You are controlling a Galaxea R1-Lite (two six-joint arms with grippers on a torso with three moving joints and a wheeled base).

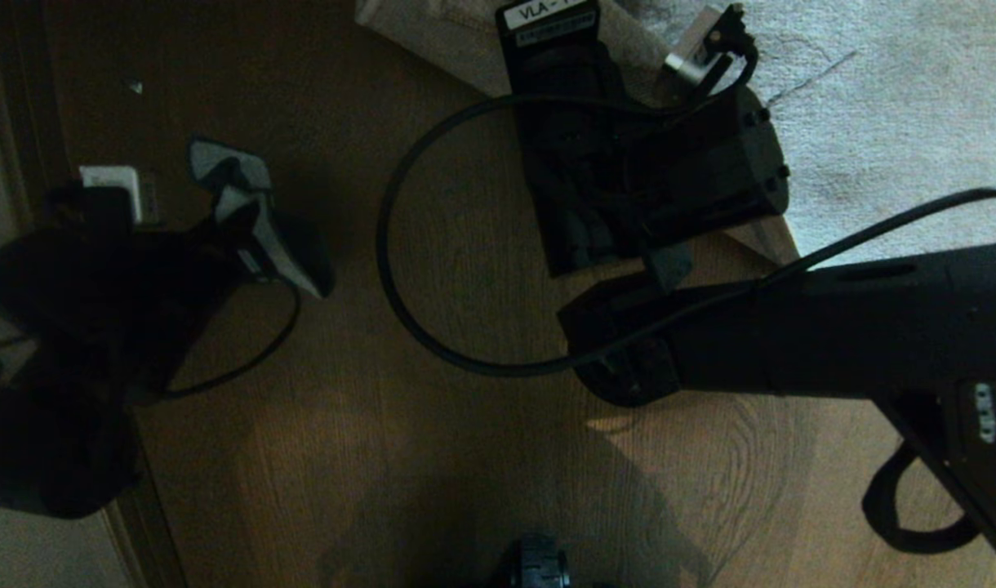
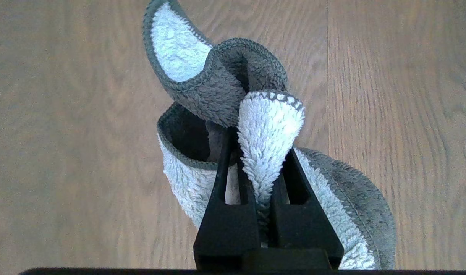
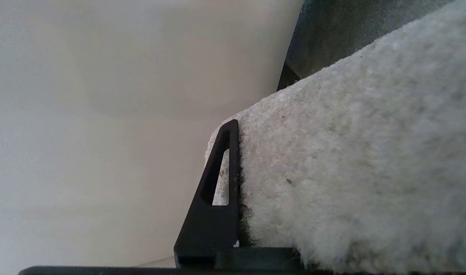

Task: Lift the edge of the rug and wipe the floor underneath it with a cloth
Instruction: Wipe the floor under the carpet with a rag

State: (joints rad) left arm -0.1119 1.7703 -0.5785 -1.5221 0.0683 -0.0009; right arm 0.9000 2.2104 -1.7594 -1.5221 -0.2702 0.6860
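Nearest, the floor (image 1: pixel 433 457) is matte brown wood-grain plank, bare across the middle of the head view. At the left, the left tool (image 2: pixel 263 179) points down over the planks, its black fingers pressed together on a fold of the cloth (image 2: pixel 269 126), a fluffy pale blue terry piece with a grey stitched border and a darker grey reverse that curls and hangs in loops just above the wood. Farther off on the right, the right arm (image 1: pixel 833 327) reaches in from the near right, bent at the wrist, and the right tool (image 3: pixel 238 191) pinches the rug edge (image 3: pixel 332 172), a light grey-beige short-pile border held up off the floor at the far right, with its pale underside showing.
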